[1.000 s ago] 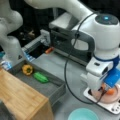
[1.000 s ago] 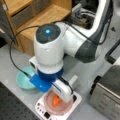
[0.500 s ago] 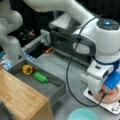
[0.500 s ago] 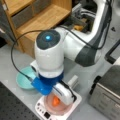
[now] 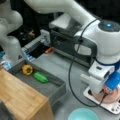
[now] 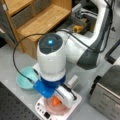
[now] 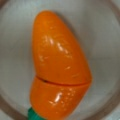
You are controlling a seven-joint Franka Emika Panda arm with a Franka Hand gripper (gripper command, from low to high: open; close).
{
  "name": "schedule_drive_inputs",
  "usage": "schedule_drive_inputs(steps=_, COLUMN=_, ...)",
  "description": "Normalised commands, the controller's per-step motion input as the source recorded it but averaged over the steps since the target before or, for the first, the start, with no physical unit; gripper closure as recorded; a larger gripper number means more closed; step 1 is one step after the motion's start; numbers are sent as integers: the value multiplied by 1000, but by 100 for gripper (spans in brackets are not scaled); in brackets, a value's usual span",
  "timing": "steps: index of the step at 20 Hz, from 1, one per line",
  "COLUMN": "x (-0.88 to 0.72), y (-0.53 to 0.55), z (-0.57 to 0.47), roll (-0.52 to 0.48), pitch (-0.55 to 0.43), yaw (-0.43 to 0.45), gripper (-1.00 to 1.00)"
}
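Observation:
An orange toy carrot (image 7: 60, 67) with a green stub fills the wrist view, lying in a pale bowl (image 7: 15, 32). In a front view the carrot (image 6: 55, 101) shows in the pink bowl (image 6: 50, 109), which stands on a white scale (image 6: 40, 108). My gripper (image 6: 61, 98) hangs straight over the bowl, close above the carrot. In a front view the gripper (image 5: 101, 92) dips to the pink bowl (image 5: 112, 97) on the scale (image 5: 110, 108). Its fingers do not show in the wrist view.
A teal bowl (image 5: 82, 115) (image 6: 23, 78) sits beside the scale. A grey tray (image 5: 56, 87) holds a yellow pepper (image 5: 27, 69) and a green vegetable (image 5: 40, 77). A wooden shelf unit (image 5: 17, 97) (image 6: 42, 20) adjoins it. A dark appliance (image 5: 67, 42) stands behind, a metal box (image 6: 107, 92) at a front view's right.
The arm's hand has sunk a little closer to the bowl. The carrot lies where it was.

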Motion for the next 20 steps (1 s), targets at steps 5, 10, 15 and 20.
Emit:
schedule_drive_inputs(steps=5, x=56, y=99, z=-83, roll=-318, pitch=-32, yaw=-12, gripper=-100)
schedule_drive_inputs(steps=10, x=28, y=95, z=-119, roll=-317, pitch=-53, yaw=-17, gripper=-100)
schedule_drive_inputs(steps=15, x=-6, y=105, z=-157, roll=-327, pitch=-83, yaw=-28, gripper=-100)
schedule_drive_inputs(steps=20, x=-55, y=69, z=-138, roll=-337, pitch=-104, yaw=-3, gripper=-100)
